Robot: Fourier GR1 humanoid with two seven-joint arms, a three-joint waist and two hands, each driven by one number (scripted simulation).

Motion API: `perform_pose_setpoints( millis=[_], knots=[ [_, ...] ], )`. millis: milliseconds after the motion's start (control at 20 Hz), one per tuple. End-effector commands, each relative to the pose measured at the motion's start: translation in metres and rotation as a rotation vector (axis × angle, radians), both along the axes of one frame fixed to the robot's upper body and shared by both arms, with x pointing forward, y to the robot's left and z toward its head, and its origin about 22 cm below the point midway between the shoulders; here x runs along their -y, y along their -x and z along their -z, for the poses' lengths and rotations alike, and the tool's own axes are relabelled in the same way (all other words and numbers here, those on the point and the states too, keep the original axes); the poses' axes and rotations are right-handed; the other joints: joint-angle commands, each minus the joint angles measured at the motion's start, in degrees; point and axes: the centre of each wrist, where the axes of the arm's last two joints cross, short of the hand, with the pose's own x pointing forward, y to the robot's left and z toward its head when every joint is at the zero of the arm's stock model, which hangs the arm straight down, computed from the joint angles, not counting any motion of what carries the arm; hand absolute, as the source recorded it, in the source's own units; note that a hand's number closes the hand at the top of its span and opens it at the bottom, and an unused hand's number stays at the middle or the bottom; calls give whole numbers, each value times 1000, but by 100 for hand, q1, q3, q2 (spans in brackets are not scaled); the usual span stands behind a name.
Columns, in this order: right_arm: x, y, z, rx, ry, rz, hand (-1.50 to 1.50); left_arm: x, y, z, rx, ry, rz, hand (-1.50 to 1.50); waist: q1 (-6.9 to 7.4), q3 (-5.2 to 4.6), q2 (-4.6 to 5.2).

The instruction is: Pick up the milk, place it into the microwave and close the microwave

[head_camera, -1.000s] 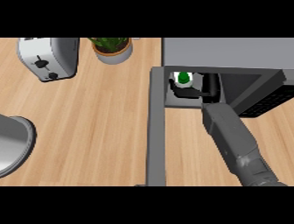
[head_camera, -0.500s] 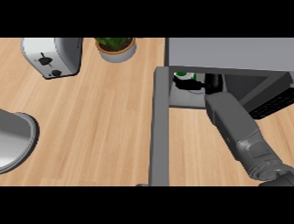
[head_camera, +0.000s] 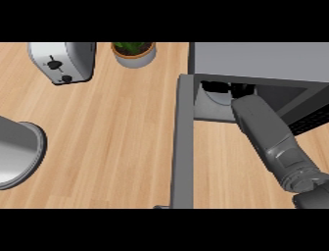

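The right hand (head_camera: 229, 89) reaches deep inside the microwave (head_camera: 269, 61); its fingers and the milk are hidden, so neither can be judged. The microwave door (head_camera: 184, 142) stands open, closing remains.

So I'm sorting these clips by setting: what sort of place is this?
Most likely a kitchen counter: a wooden worktop carries a toaster, an open microwave and a small potted plant.

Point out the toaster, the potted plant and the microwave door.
toaster (head_camera: 62, 61): head view, on its metal top.
potted plant (head_camera: 133, 51): head view, on the pot's rim and leaves.
microwave door (head_camera: 184, 142): head view, on the open door's upper edge.
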Motion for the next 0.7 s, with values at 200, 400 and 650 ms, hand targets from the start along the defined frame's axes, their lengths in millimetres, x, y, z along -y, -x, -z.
perform_pose_setpoints(
  millis=[200,400,650],
  knots=[
    [26,-2,-2,16,8,124,150,-8,-9,-1,1,-12,13,-150,52,6,51],
    [50,6,9,-6,12,159,150,-1,-16,3,3,4,12,-150,85,14,108],
    [73,4,2,-40,27,180,150,1,-24,6,-16,13,34,-150,131,18,133]
  ],
)
